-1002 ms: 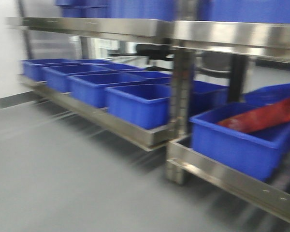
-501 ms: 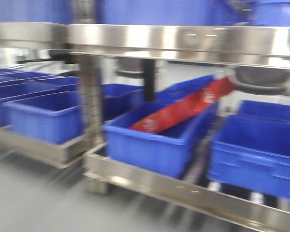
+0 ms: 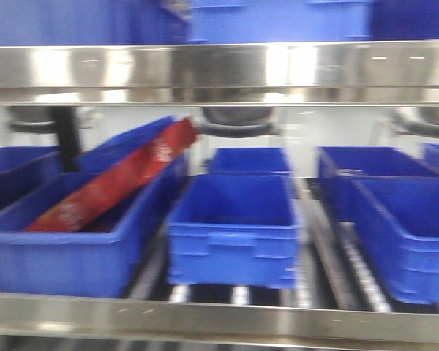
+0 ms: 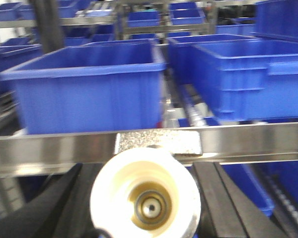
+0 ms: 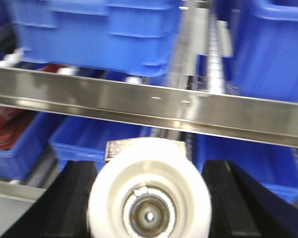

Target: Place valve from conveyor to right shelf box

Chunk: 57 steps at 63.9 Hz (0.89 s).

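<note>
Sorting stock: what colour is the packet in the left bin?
Red packet, clearest in the front view.

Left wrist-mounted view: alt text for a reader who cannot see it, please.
A silvery metal valve with a round white plastic cap fills the foreground end-on, held between the fingers of the dark left pincer. Beyond it runs a shiny steel shelf rail, with blue plastic boxes behind.

Left end effector (image 4: pixel 146 198), flat matte black fingers (image 4: pixel 59 208), right end effector (image 5: pixel 149 198), same black angular fingers (image 5: pixel 72 198)

Bin (image 3: pixel 58 263) with red packet (image 3: pixel 110 186) now frame-left (formerly right), seemingly a rightward pan.
</note>
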Available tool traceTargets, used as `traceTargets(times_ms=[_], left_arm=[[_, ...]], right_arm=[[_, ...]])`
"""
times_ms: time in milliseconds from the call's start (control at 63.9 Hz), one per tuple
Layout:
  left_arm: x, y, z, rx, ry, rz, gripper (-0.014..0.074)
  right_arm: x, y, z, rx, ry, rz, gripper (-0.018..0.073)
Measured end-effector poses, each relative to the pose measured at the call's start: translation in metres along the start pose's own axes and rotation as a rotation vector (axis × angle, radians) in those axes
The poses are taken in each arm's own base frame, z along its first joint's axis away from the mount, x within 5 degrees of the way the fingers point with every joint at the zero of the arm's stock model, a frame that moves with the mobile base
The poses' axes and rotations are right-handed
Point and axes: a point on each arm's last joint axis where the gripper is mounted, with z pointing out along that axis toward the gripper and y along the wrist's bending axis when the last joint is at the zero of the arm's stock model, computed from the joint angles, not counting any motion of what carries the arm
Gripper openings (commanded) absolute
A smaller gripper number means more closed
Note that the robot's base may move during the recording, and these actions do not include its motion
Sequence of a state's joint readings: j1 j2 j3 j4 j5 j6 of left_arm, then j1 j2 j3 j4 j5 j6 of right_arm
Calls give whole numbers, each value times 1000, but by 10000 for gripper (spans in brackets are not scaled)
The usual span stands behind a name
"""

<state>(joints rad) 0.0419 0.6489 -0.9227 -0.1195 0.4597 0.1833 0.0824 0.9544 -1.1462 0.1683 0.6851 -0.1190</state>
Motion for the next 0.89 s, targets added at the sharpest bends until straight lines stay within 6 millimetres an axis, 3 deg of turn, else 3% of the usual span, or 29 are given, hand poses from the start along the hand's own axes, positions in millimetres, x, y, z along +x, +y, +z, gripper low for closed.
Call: traceTargets(times_ms=[893], left_arm=[[0, 0, 1, 1, 2, -2, -111]], right_arm=[[0, 0, 0, 1, 0, -2, -154]])
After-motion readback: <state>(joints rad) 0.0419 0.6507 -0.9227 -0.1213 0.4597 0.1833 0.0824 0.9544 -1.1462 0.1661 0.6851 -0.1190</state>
